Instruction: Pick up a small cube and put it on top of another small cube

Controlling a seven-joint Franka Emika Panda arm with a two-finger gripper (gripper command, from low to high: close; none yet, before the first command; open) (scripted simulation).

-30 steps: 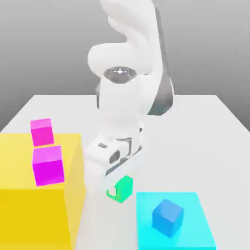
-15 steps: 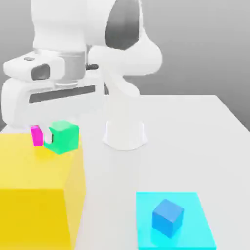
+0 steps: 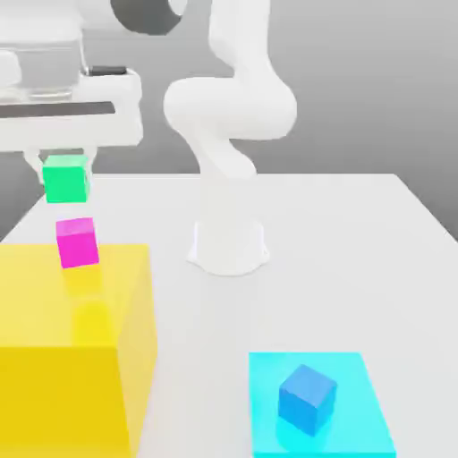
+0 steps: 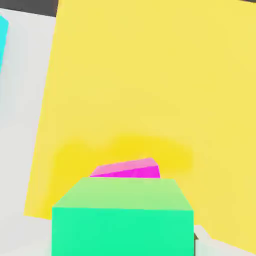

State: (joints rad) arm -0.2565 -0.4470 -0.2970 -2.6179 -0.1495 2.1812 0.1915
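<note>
At the exterior view's left, the slim white fingers of a robot gripper (image 3: 66, 178) grasp a smooth, bright green cube (image 3: 66, 181), one finger on either side, with its flat front face and crisp corners turned to the viewer. Open air separates the cube's lower edge from a hot-pink cube (image 3: 78, 242) beneath it, matte, sharp-edged and slightly turned, resting on the flat top of a big yellow block (image 3: 63, 394) near its far edge. In the hand view, the green cube overlaps part of the pink one, and the yellow surface spreads out beyond them both. The block's straight side edge drops to a pale, smooth table (image 3: 331, 268), where open room runs between the block and the cyan pad. Behind that stretch rises the white robot arm (image 3: 229, 98), all rounded, glossy-looking shells, on its footed base. Toward the exterior view's right, a plain-faced blue cube (image 3: 308, 399) sits at an angle on the flat, straight-edged cyan pad (image 3: 358, 429), with a margin of pad around it.
</note>
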